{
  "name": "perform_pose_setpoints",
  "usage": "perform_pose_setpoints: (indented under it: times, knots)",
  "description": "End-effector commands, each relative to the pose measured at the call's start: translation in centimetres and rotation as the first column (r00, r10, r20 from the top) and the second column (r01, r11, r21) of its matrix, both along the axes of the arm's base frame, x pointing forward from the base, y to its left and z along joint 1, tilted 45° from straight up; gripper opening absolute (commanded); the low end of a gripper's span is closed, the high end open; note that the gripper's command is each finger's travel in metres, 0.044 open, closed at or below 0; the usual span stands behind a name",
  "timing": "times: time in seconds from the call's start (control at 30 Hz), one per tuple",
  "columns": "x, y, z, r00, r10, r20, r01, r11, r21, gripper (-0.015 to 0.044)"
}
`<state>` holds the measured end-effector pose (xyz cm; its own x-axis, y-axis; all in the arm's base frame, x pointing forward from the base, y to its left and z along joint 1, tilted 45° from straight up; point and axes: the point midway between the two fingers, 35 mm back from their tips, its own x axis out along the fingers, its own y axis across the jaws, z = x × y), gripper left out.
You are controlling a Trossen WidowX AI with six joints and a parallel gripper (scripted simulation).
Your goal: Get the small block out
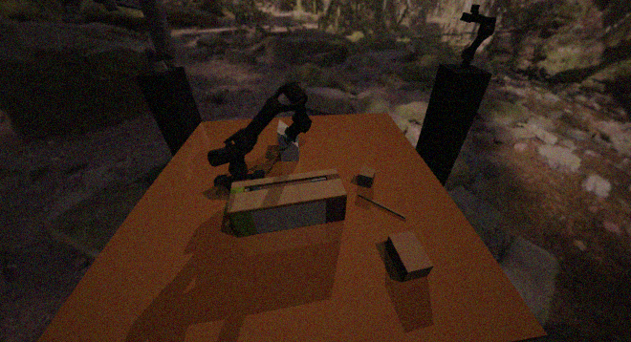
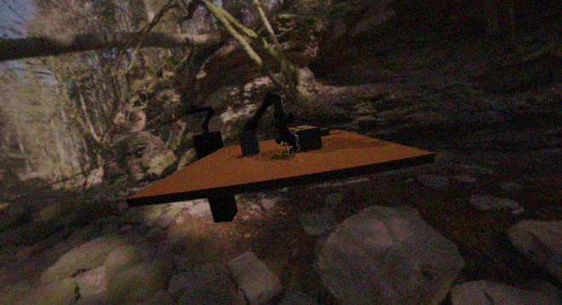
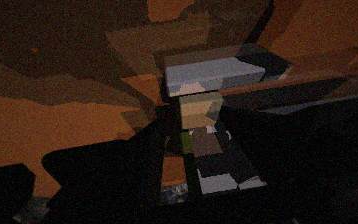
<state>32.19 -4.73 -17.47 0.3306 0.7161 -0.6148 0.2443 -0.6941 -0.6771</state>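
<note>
Hand (image 1: 228,181) sitting half-apart, gripping nothing, behind box (image 1: 286,203) left end; block (image 3: 185,142) extraction pending, needs gentle push.

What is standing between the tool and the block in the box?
The box itself. The open tool sits outside it, by the far corner at its left end in the top view; the box's top and walls enclose the shelf, with a narrow slot along the top. The block is too dim to pick out.

A brown block (image 1: 407,256), a thin rod (image 1: 380,207) and a small dark cube (image 1: 365,178) lie on the orange table (image 1: 143,254).
</note>
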Motion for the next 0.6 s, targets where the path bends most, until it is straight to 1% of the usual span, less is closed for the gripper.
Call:
perform_pose_setpoints:
  times: [0.0,0.27,0.37,0.43,0.57]
  knots:
    - [-0.4,0.6,-0.3,1.000,0.000,-0.008,0.001,1.000,0.010,0.0285]
    - [-0.4,0.6,-0.3,1.000,0.000,-0.008,0.001,1.000,0.010,0.0075]
    - [-0.4,0.6,-0.3,1.000,0.000,-0.008,0.001,1.000,0.010,0.0055]
    - [-0.3,0.3,-0.1,1.000,-0.001,-0.008,0.001,1.000,0.009,0.0003]
    - [0.1,-1.5,1.5,1.000,0.000,-0.006,0.000,1.000,0.004,0.0000]
